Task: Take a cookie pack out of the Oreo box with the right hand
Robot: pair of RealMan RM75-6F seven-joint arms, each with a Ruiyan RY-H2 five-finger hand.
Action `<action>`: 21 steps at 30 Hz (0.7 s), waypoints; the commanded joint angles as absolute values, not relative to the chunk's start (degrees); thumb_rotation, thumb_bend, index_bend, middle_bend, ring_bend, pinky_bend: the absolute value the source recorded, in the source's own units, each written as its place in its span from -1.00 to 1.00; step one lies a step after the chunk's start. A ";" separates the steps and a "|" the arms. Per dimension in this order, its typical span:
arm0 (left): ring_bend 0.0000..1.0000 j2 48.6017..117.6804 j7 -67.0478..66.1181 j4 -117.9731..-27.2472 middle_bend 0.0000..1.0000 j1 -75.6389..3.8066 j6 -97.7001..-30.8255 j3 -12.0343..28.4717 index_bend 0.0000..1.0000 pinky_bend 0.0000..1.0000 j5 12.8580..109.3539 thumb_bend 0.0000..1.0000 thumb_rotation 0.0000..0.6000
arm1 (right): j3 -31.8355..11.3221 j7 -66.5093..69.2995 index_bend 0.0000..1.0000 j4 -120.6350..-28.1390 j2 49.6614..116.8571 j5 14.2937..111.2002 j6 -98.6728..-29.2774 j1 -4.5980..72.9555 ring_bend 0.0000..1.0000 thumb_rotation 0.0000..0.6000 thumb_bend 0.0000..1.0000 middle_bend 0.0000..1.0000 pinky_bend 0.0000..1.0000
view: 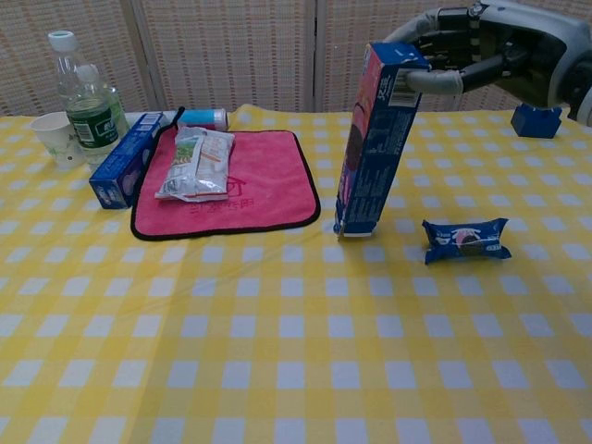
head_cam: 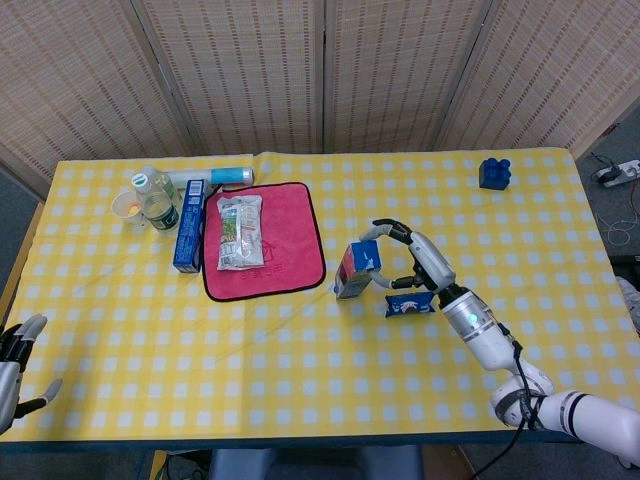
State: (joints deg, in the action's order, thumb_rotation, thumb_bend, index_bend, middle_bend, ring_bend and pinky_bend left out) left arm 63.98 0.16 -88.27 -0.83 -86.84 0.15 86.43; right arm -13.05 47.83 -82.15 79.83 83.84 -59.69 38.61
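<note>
The blue Oreo box [view: 375, 139] [head_cam: 355, 269] stands nearly upright, its lower end at the tablecloth just right of the pink cloth. My right hand [view: 472, 54] [head_cam: 410, 262] grips its top end. A blue cookie pack [view: 465, 240] [head_cam: 409, 303] lies flat on the table to the right of the box, apart from it. My left hand [head_cam: 14, 362] hangs open at the near left table edge, holding nothing.
A pink cloth [view: 268, 190] carries a snack bag [view: 196, 164]. Left of it lie a blue carton [view: 128, 158], a water bottle [view: 83, 102], a paper cup [view: 55, 137] and a tube [view: 203, 117]. A blue toy brick [view: 535, 118] sits far right.
</note>
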 commanded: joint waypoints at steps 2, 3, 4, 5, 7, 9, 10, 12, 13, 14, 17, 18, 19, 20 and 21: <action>-0.81 64.18 0.10 -88.20 -0.81 -0.95 -86.67 0.07 -0.89 -1.00 86.63 -0.48 1.00 | -11.87 48.11 -0.36 -82.19 78.48 84.27 -59.70 37.83 -0.73 1.00 -0.46 -0.34 -0.80; -0.81 64.19 0.07 -88.20 -0.81 -0.99 -86.63 0.07 -0.89 -1.00 86.67 -0.48 1.00 | -11.73 48.10 -0.36 -82.13 78.20 84.25 -59.96 37.57 -0.73 1.00 -0.46 -0.34 -0.80; -0.81 64.18 0.06 -88.23 -0.81 -1.02 -86.62 0.10 -0.89 -1.00 86.68 -0.48 1.00 | -11.61 48.19 -0.36 -82.15 77.86 84.17 -60.14 37.31 -0.73 1.00 -0.46 -0.34 -0.80; -0.81 64.16 0.06 -88.29 -0.81 -1.06 -86.64 0.15 -0.89 -1.00 86.68 -0.48 1.00 | -11.47 48.57 -0.36 -82.41 77.23 84.06 -60.33 36.93 -0.73 1.00 -0.46 -0.34 -0.80; -0.81 64.14 0.11 -88.35 -0.81 -1.07 -86.72 0.20 -0.89 -1.00 86.73 -0.48 1.00 | -11.05 49.24 -0.37 -83.09 75.84 84.16 -60.39 36.36 -0.73 1.00 -0.46 -0.35 -0.80; -0.81 64.20 0.17 -88.29 -0.81 -1.04 -86.72 0.17 -0.89 -1.00 86.74 -0.48 1.00 | -10.34 48.75 -0.43 -83.34 74.02 84.65 -60.63 35.67 -0.73 1.00 -0.46 -0.37 -0.80; -0.81 64.25 0.18 -88.25 -0.81 -1.04 -86.68 0.14 -0.89 -1.00 86.73 -0.48 1.00 | -10.02 48.13 -0.49 -83.25 73.32 84.73 -60.73 35.34 -0.73 1.00 -0.46 -0.39 -0.80; -0.81 64.41 0.17 -88.15 -0.81 -1.03 -86.50 0.05 -0.89 -1.00 86.66 -0.48 1.00 | -9.36 47.04 -0.62 -83.18 71.79 84.54 -60.85 34.50 -0.76 1.00 -0.46 -0.43 -0.80; -0.81 64.46 0.17 -88.11 -0.81 -1.03 -86.39 0.01 -0.89 -1.00 86.62 -0.48 1.00 | -9.23 47.03 -0.67 -83.25 71.25 84.22 -60.97 34.08 -0.77 1.00 -0.46 -0.45 -0.80; -0.81 64.52 0.16 -88.08 -0.81 -1.06 -86.26 -0.03 -0.89 -1.00 86.59 -0.48 1.00 | -9.05 47.40 -0.71 -83.38 70.51 83.82 -61.05 33.53 -0.78 1.00 -0.46 -0.46 -0.80; -0.81 64.61 0.13 -88.12 -0.81 -1.13 -86.23 -0.04 -0.89 -1.00 86.70 -0.48 1.00 | -8.45 47.37 -0.84 -83.21 68.76 83.32 -61.36 32.25 -0.79 1.00 -0.46 -0.50 -0.80; -0.81 64.62 0.11 -88.14 -0.81 -1.15 -86.24 -0.03 -0.89 -1.00 86.77 -0.48 1.00 | -8.31 47.17 -0.88 -83.12 68.35 83.17 -61.54 31.87 -0.80 1.00 -0.46 -0.53 -0.80; -0.81 64.62 0.08 -88.18 -0.81 -1.18 -86.23 -0.04 -0.89 -1.00 86.82 -0.48 1.00 | -8.21 46.98 -0.90 -83.01 68.03 83.00 -61.76 31.49 -0.80 1.00 -0.46 -0.54 -0.80; -0.81 64.61 0.02 -88.21 -0.81 -1.23 -86.21 -0.04 -0.89 -1.00 86.88 -0.48 1.00 | -8.12 46.86 -0.92 -82.91 67.73 82.81 -61.94 31.14 -0.81 1.00 -0.46 -0.56 -0.80; -0.81 64.60 -0.07 -88.27 -0.81 -1.29 -86.18 -0.03 -0.89 -1.00 86.96 -0.48 1.00 | -8.06 46.70 -0.92 -82.80 67.37 82.47 -62.17 30.66 -0.81 1.00 -0.46 -0.57 -0.80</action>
